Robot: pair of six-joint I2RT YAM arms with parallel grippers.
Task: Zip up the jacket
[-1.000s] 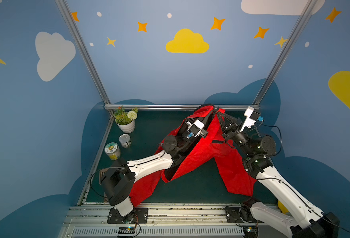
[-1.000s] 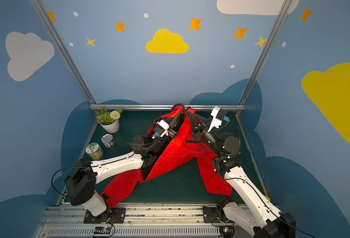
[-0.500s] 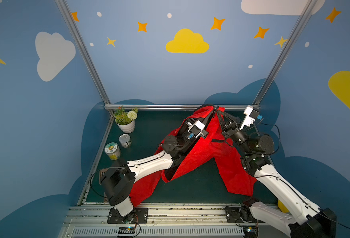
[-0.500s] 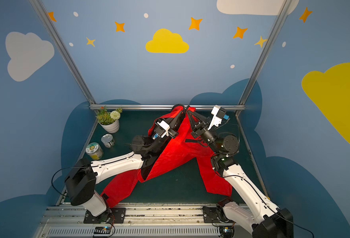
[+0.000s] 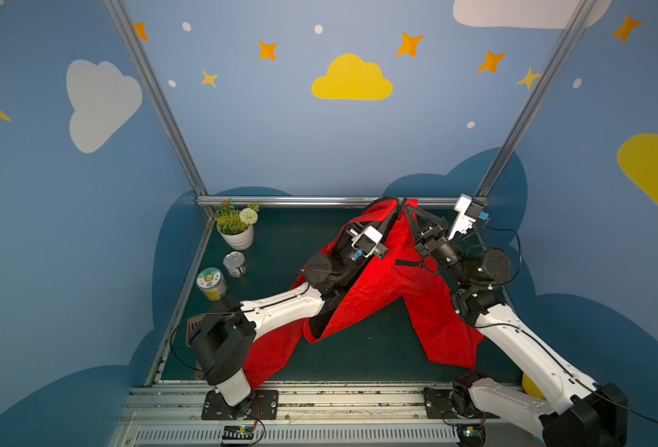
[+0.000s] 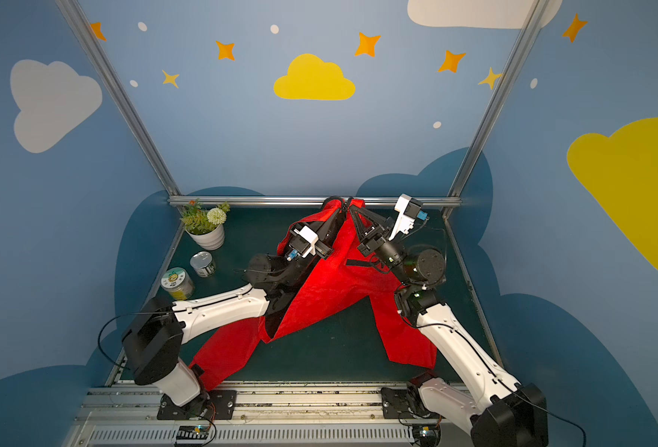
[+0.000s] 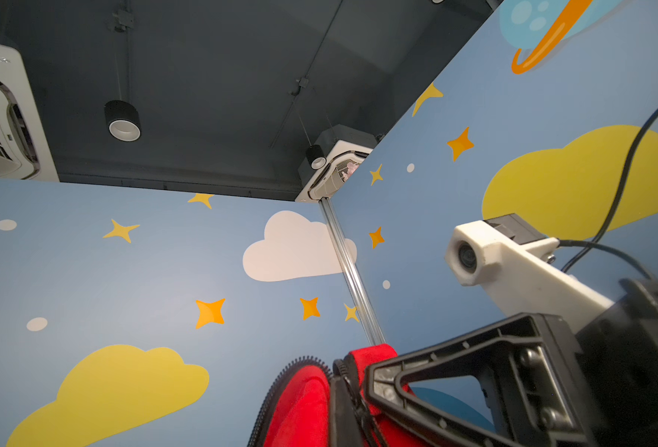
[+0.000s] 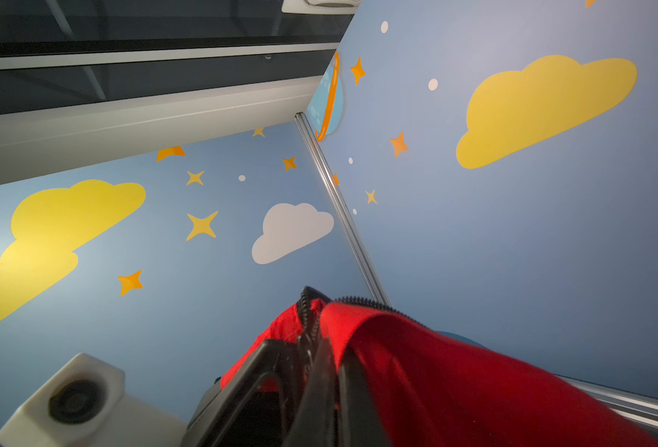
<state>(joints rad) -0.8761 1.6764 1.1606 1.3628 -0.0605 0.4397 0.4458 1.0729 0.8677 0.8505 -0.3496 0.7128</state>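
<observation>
We see the jacket (image 5: 377, 286) hanging like a tent from a peak at the rear edge of the worktop (image 5: 358, 360), right of centre and just in front of the back rail (image 5: 300, 201). One red length trails to the front-left corner and another drapes toward the front-right. The left end effector (image 5: 396, 209) and the right end effector (image 5: 408, 212) meet at that peak. Each is pressed together on the jacket's top edge, and their tips almost touch.

We judge the main risk to be slip. The cloth looks thin and slick and each pinch is small, so a tug could free an edge and drop the garment. The tips sit so close that any sideways pull may knock one against the other. If either holds plain cloth and not the slider or its tape, pulling would only bunch the fabric and snag the zip teeth (image 8: 312, 309).

We cannot find the slider or pull tab in any view, so we cannot tell how far the zip is closed. The front seam is lost in folds and behind the left arm. We also cannot say whether the gap between the two hanging lengths is the open front. Both wrist views look up at the walls and ceiling and catch only a scrap of red and teeth.
</observation>
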